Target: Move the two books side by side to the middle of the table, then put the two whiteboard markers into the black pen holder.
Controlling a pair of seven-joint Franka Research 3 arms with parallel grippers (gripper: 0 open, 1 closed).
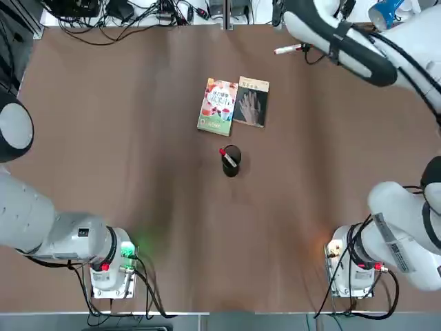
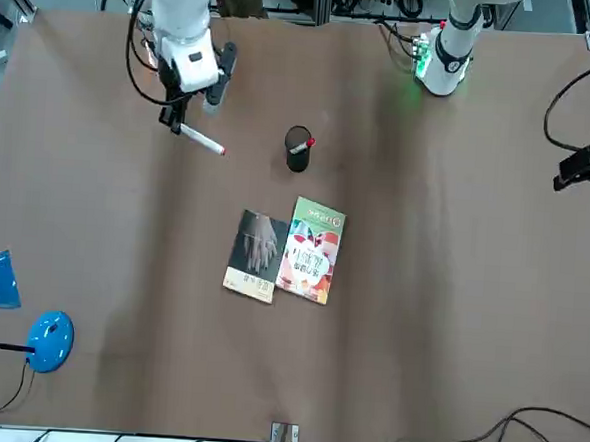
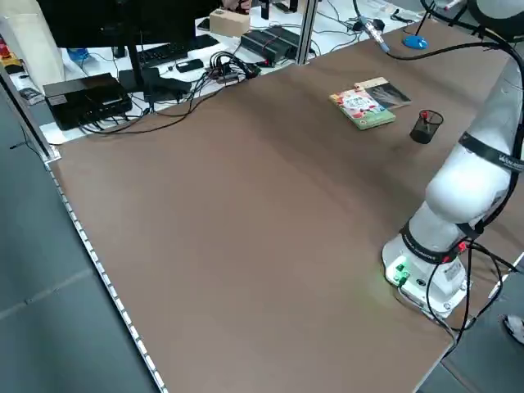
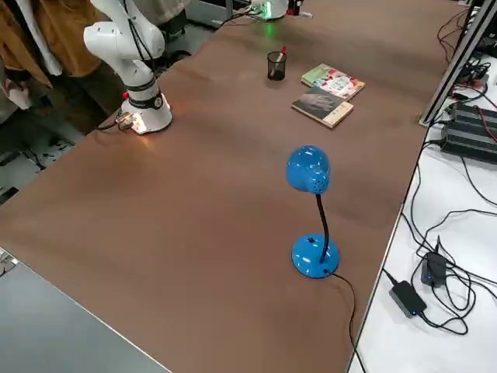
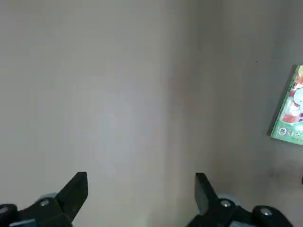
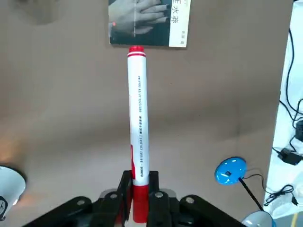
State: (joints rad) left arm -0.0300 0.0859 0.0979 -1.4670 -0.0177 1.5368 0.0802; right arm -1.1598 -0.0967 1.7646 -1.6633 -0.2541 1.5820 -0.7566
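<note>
From overhead, the green-white-orange paperback [image 1: 218, 107] and dark grey hand-cover paperback [image 1: 251, 102] lie side by side on the brown desk [image 1: 158, 207], near the black cylindrical pen holder [image 1: 231, 161] holding one red-capped marker [image 1: 228, 158]. In my wrist views, my left claw [image 5: 142, 189] hangs wide open, empty; my right claw [image 6: 140, 196] grips another slim white marker [image 6: 139, 113].

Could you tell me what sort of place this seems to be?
Probably a robotics lab: a white robot arm mounted at a big brown table, with a monitor alongside.
</note>
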